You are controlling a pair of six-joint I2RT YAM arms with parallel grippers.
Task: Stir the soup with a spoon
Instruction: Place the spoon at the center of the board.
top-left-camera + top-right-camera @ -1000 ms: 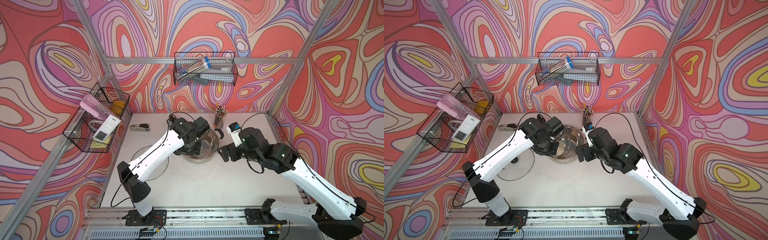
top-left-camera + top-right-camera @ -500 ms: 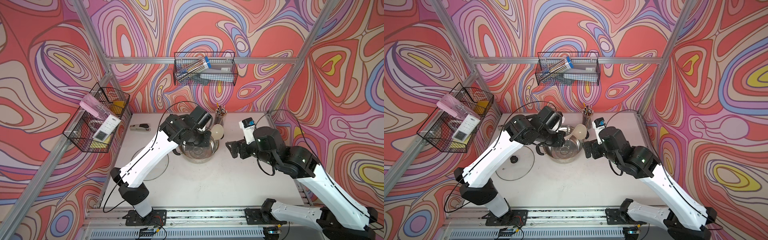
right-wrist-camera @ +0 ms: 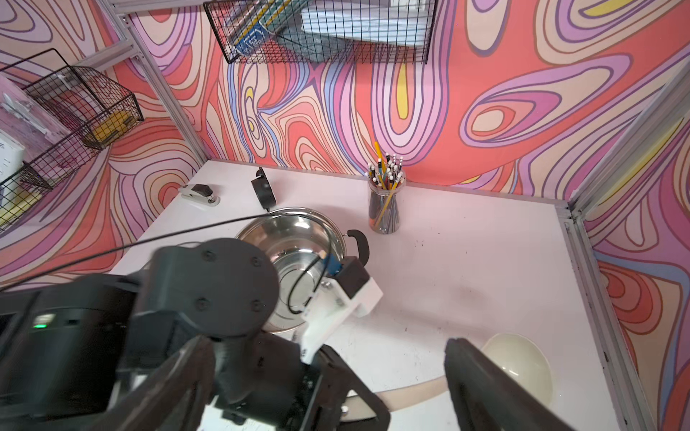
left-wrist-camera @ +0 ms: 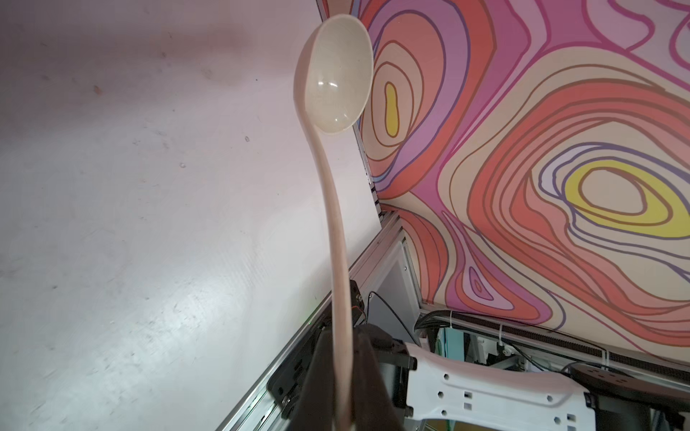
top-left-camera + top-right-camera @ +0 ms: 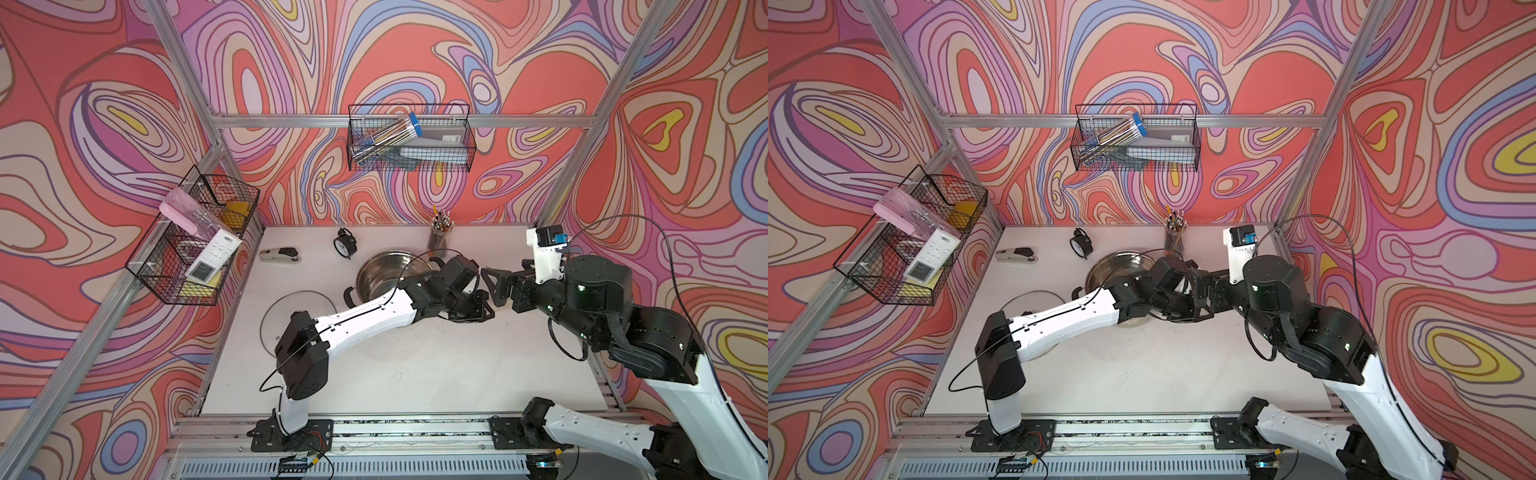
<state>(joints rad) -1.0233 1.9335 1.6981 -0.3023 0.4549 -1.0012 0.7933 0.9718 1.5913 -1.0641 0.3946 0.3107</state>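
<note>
My left tool [image 4: 343,337] is clenched on the spoon [image 4: 335,216] by its handle. The bowl is outside the steel pot [image 5: 382,274], near the tabletop's [image 5: 415,365] right edge. My right tool [image 5: 491,286] gapes, released, just beside the left tool. Open tabletop lies toward the front.

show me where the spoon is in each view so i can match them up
Left wrist: the spoon fills the middle, handle clamped in the shut left end effector.
Right wrist: the handle crosses the gap of the open right end effector, bowl just outside it.
Top views: not made out in either; likely covered where the end effectors meet beside the steel pot.
Shared landmark: the white table, in all four.
</note>
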